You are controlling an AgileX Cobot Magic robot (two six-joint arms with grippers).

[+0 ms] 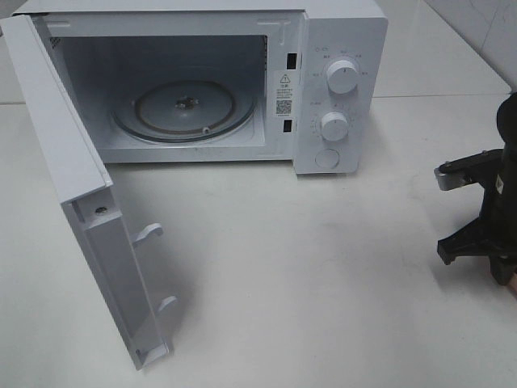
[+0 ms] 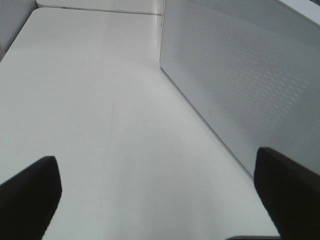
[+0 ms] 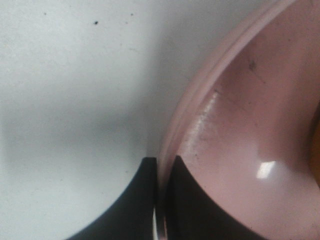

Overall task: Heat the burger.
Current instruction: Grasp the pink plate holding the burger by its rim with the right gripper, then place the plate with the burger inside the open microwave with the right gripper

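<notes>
A white microwave [image 1: 339, 48] stands toward the far edge of a white bench [image 1: 307, 283]. Its door [image 1: 48, 121] hangs wide open, swung out toward the near left corner. Inside, the round glass turntable [image 1: 186, 113] is bare. Two white knobs [image 1: 343, 77] sit one above the other on the control panel.

The right arm [image 1: 493, 202], black, is low over the right side of the bench, partly cut off by the frame. Its wrist camera shows the right claw [image 3: 160, 159] pressed together on the rim of a pink plate [image 3: 240, 125], one finger outside the rim and one inside, pinching it.

The burger [image 3: 317, 140] shows only as a thin brown-yellow sliver on the plate, cut off by the frame; too little shows to say more. It is not in the microwave.

The left claw [image 2: 160, 200] is spread wide above bare bench, gripping nothing. A white perforated panel [image 2: 250, 75] stands beside it.
</notes>
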